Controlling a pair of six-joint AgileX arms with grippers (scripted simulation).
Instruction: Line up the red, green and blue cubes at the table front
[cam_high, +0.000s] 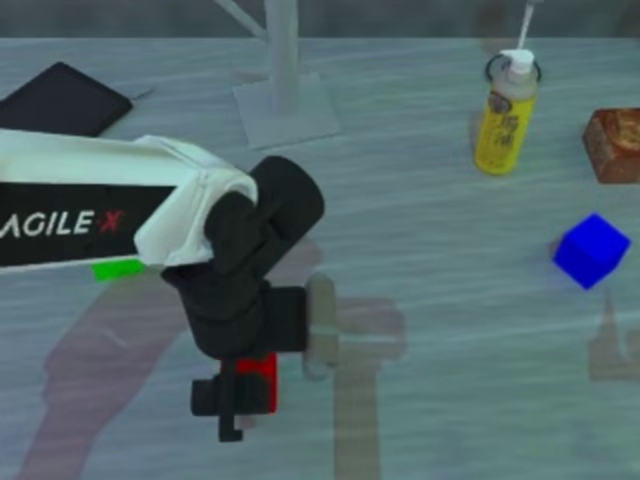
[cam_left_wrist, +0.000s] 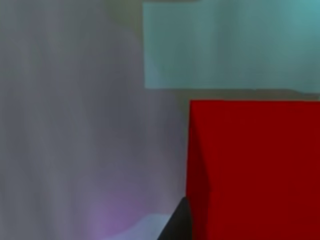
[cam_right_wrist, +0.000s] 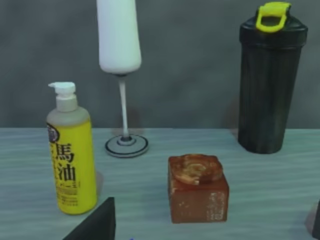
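the small glossy bright red cube sits near the front edge of the pale grey-teal wood-grained table, left of the middle, mostly hidden under the left gripper. in the left wrist view the red cube fills much of the frame very close to the camera, with a dark finger edge against its lower corner; the fingers are not yet closed around the cube. the white-and-black left arm reaches in from the table's left side.

the small glossy bright green cube lies farther back and to the left, only a sliver showing beneath the arm. the small glossy deep blue cube rests well apart on the right side of the table, turned at an angle.

behind the blue cube stand a brown rusty-looking block and a yellow pump bottle. a pale square base plate with a post and a flat black slab lie at the back left.

the right gripper is out of the top view; whether its fingers are open or closed cannot be told. its wrist view shows a tall black shaker bottle with a yellow lid loop.
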